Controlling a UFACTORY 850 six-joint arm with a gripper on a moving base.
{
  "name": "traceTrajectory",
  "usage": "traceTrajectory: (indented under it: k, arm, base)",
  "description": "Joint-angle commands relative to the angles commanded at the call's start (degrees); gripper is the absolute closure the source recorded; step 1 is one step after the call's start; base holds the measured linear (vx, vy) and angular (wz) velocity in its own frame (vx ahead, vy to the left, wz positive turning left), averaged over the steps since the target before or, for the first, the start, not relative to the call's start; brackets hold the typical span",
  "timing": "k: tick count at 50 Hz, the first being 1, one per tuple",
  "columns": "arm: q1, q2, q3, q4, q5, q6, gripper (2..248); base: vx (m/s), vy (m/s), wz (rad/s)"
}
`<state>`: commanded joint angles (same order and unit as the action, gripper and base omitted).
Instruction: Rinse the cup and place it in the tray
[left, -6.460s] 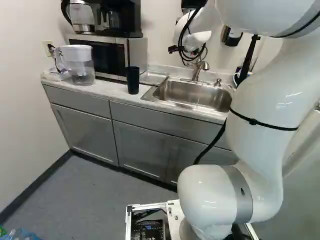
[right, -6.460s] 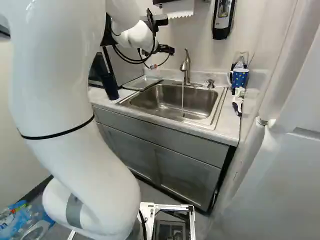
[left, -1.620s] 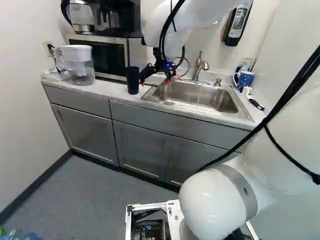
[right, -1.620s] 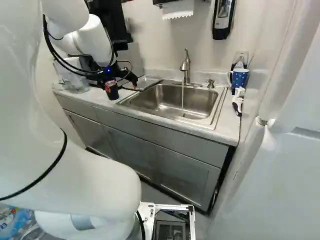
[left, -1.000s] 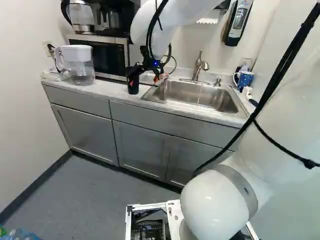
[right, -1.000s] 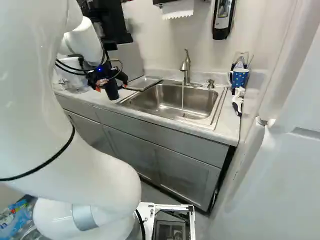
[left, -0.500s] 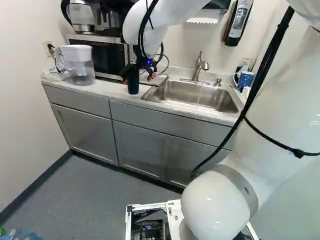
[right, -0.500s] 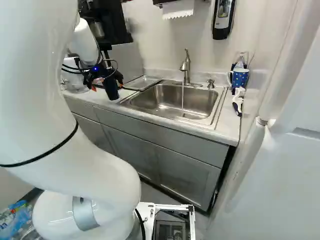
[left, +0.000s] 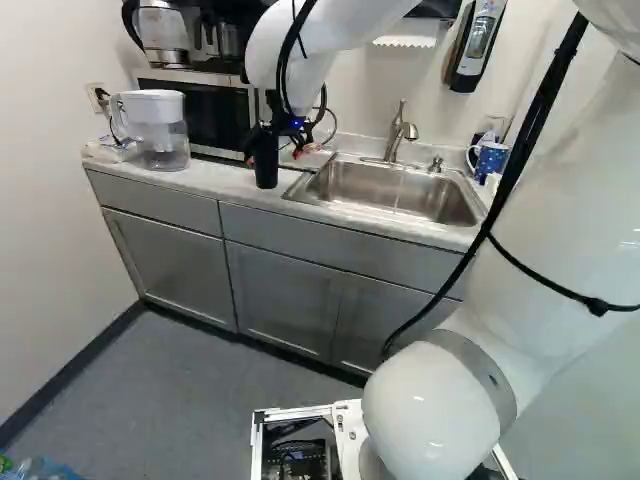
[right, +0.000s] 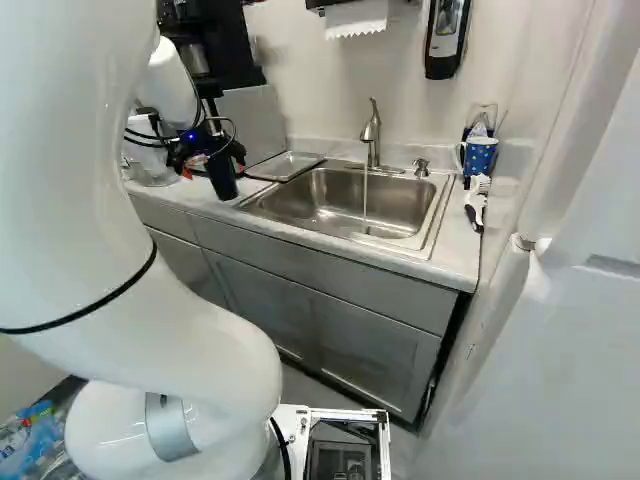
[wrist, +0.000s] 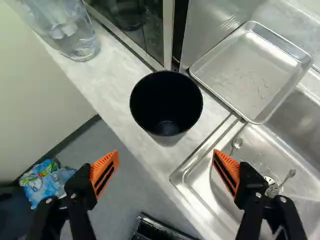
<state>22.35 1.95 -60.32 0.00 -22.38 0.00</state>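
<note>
Clock positions are taken from the base, twelve being straight ahead. At the foot of the base views, the white arm (left: 440, 410) rises beside a metal-framed box (right: 384, 440). Plastic bottles (right: 35, 440) lie on the floor near ten o'clock.

At eleven, the claw (left: 274, 156) points down over the surface (wrist: 120, 75). Its fingers stand well apart, orange pads (wrist: 106, 172) facing each other, clamped on nothing. The dark cup (wrist: 166, 107) is upright on the surface, ahead of the claw and centred on its gap; the wrist view shows both fingers clear of its walls.

The sink (right: 340, 200) occupies twelve o'clock, with two small metal items (wrist: 237, 143) inside. Between it and the cup, adjoining the sink's edge, is the metal tray (wrist: 252, 70), its inside visible. A thin stream of water runs from the faucet (right: 371, 135).

A brush (right: 476, 205) lies at one o'clock; the spotted blue mug (right: 480, 155) stands behind it. Behind the cup is the microwave (left: 200, 118), a lidded pitcher (left: 160, 130) beside it towards ten. A soap dispenser (right: 446, 40) hangs on the wall at one.
</note>
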Motion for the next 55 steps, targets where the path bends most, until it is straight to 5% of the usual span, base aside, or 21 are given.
traceTrajectory:
  k: [55]
  arm:
    - [0.65,-2.59,3.79,0.0,16.71,0.0,3]
  base:
    - [0.0,0.0,0.0]
